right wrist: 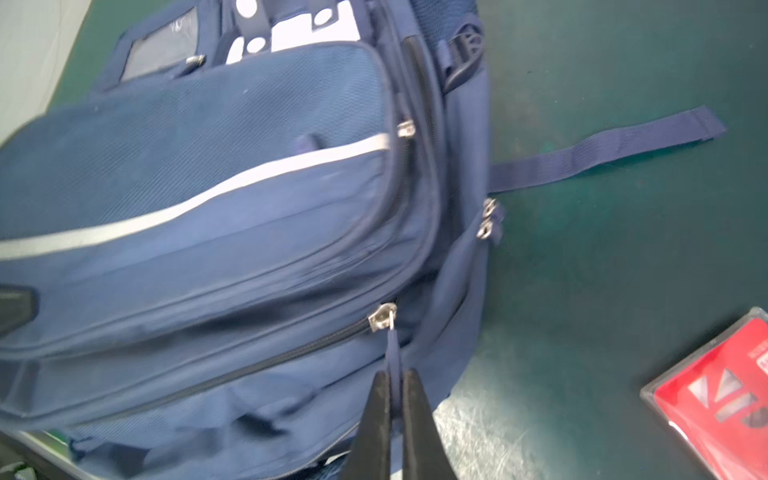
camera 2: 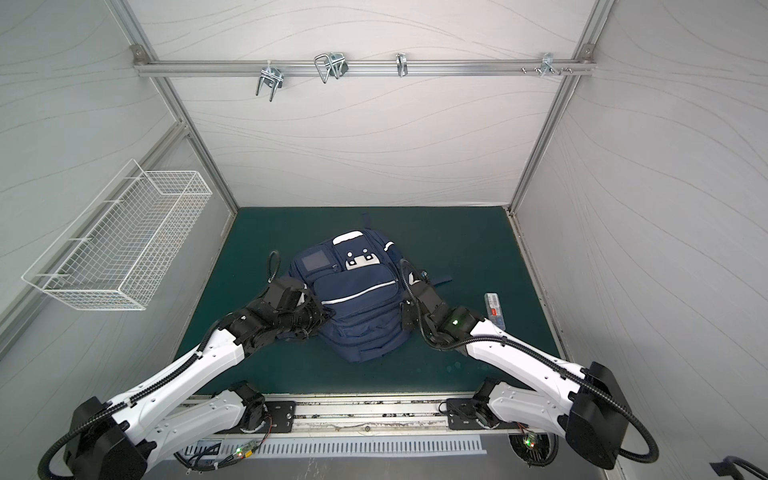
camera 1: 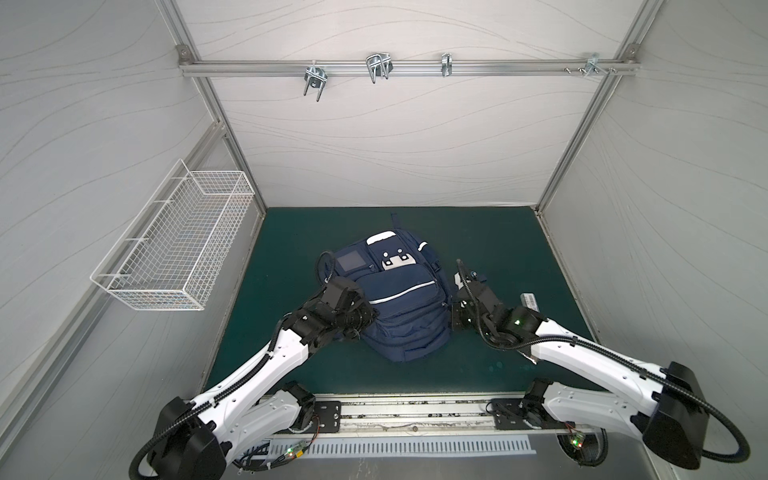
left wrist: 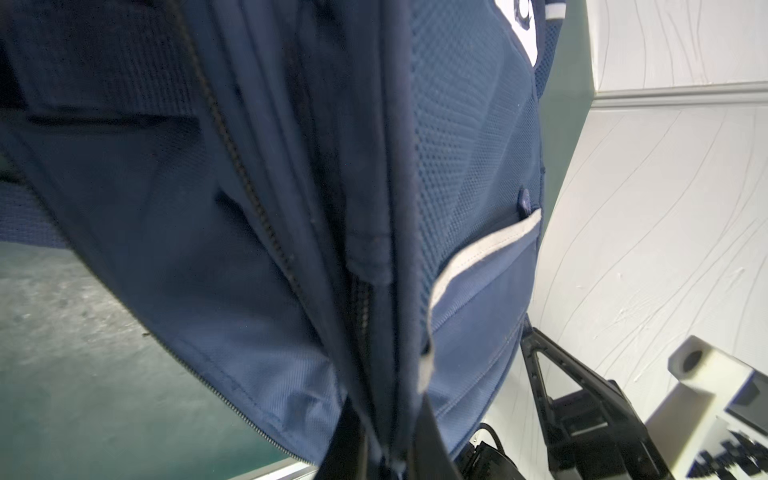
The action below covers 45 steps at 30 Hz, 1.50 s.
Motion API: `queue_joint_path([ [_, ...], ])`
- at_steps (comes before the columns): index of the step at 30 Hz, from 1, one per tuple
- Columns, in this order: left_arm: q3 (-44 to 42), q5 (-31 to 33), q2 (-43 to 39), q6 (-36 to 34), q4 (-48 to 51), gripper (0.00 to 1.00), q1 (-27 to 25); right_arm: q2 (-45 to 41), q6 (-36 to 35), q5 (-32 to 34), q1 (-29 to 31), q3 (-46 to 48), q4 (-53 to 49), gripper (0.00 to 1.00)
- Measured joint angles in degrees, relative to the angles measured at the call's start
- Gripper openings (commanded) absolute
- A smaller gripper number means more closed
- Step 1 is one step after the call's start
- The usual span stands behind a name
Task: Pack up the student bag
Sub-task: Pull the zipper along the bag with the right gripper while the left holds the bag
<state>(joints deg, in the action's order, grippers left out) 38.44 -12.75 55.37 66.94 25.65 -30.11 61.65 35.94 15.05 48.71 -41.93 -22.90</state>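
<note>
The student bag [camera 1: 401,309], a large navy-blue fabric backpack with white reflective stripes, lies front-up near the middle of the dark green mat [camera 1: 503,245], between the 2 arms. Its end with the white patch with dark dots [camera 1: 397,262] points toward the back wall. The left gripper [left wrist: 388,451] is pressed against the bag's left side. In the left wrist view its 2 dark fingers [left wrist: 345,446] are clamped on a raised fold of blue fabric beside a zipper line, with cloth filling the space between them. The right gripper [right wrist: 395,374] sits at the bag's right side, its 2 black fingers [right wrist: 376,415] pinched tight on the narrow navy zipper pull [right wrist: 392,347]. The pull hangs from a silver metal slider [right wrist: 382,316] at the end of a closed lower zipper. Near that side, 1 loose navy webbing strap [right wrist: 602,145] lies flat on the mat, reaching away from the bag. A flat red case with a clear plastic edge [right wrist: 723,401] rests on the mat to the right of the bag, apart from it and close to the right arm. A white wire basket [camera 1: 178,245] hangs on the left wall, well apart from the bag.
</note>
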Motion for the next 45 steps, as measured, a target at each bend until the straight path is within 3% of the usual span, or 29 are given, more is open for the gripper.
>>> queue_joint_path([
  [7,0.0,-11.9,0.7,-5.1,1.7,0.00,15.6,-0.9,-1.9,-5.3,-0.2,0.0,2.6,0.00],
  [13,5.0,-17.0,9.5,-10.4,6.0,0.00,22.3,-2.6,-0.7,-1.3,7.8,0.0,2.0,0.00],
  [17,6.9,-15.1,11.7,-10.8,6.5,0.40,21.6,-1.6,1.7,3.4,14.2,-0.7,0.3,0.00],
  [20,6.9,-9.6,8.7,-9.3,6.9,0.57,17.6,0.0,3.0,4.3,17.0,-1.8,0.0,0.00],
  [21,6.8,-7.7,7.0,-8.5,7.1,0.69,15.3,0.6,3.4,4.2,17.7,-2.2,0.0,0.00],
  [23,6.0,-4.8,3.1,-6.5,7.2,0.75,10.3,1.8,4.0,4.2,18.6,-3.1,0.1,0.00],
  [29,2.7,0.3,-2.3,0.9,6.9,0.68,-3.0,5.6,5.2,4.3,22.8,-6.6,0.7,0.00],
  [37,4.5,2.3,6.6,5.4,3.7,0.59,-9.9,7.0,5.4,5.3,25.7,-8.5,1.0,0.00],
  [40,5.8,3.1,8.8,6.4,3.3,0.47,-10.8,7.0,5.8,6.0,26.2,-8.5,0.9,0.00],
  [45,7.0,3.6,10.7,7.4,2.8,0.15,-10.9,7.0,6.2,7.2,26.7,-8.5,0.6,0.00],
])
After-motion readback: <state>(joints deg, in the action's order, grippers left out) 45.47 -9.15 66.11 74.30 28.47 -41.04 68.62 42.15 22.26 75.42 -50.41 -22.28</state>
